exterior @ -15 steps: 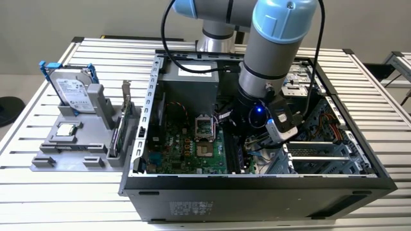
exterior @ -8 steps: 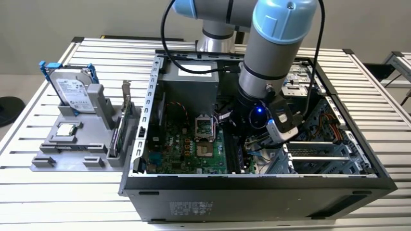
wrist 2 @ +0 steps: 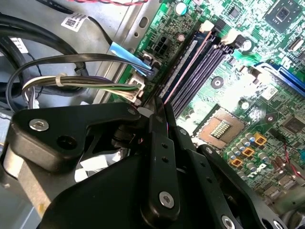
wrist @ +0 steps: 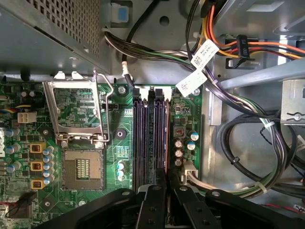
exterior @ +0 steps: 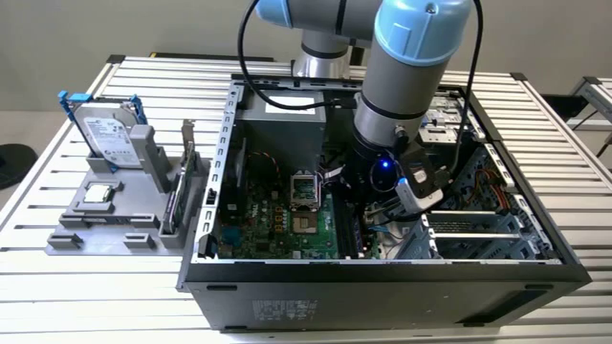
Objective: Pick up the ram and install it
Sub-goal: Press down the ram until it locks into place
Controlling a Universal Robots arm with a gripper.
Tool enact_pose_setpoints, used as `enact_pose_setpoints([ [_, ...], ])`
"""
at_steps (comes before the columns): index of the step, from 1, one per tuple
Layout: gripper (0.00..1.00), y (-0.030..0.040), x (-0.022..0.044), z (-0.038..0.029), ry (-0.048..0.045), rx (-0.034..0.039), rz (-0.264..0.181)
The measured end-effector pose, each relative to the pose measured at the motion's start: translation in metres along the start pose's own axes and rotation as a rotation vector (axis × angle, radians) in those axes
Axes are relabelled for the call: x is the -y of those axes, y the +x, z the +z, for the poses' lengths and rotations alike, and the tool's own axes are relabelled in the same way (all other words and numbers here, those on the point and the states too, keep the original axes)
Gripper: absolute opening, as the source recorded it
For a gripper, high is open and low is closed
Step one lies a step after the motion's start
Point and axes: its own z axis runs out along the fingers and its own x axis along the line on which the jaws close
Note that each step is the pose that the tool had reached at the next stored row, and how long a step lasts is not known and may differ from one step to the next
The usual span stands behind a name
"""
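My gripper (wrist: 166, 180) is down inside the open computer case (exterior: 383, 276), over the mainboard's black memory slots (wrist: 144, 138). Its black fingers (wrist: 151, 200) stand close together, shut on the ram (wrist: 167, 143). The ram shows edge-on as a thin brownish line running along the slot nearest the cable bundle. In the second wrist view the same thin edge of the ram (wrist 2: 188, 69) runs from the gripper (wrist 2: 159, 107) along the slots (wrist 2: 206, 64). Whether the stick sits fully in the slot I cannot tell. In the exterior view the arm's wrist (exterior: 388, 168) hides the fingers.
An open CPU socket (wrist: 83, 171) lies beside the slots. Cable bundles (wrist: 238, 157) crowd the other side. The power supply (exterior: 282, 125) fills the case's far left corner. On the exterior view's left, a grey stand (exterior: 96, 233) holds a hard drive (exterior: 105, 136), a CPU chip (exterior: 99, 192) and an expansion card (exterior: 182, 183).
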Motion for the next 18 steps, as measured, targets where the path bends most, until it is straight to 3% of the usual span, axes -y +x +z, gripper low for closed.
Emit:
enact_pose_setpoints([
  [18,0.0,-0.0011,0.0012,-0.001,-0.0002,-0.0017,-0.002],
])
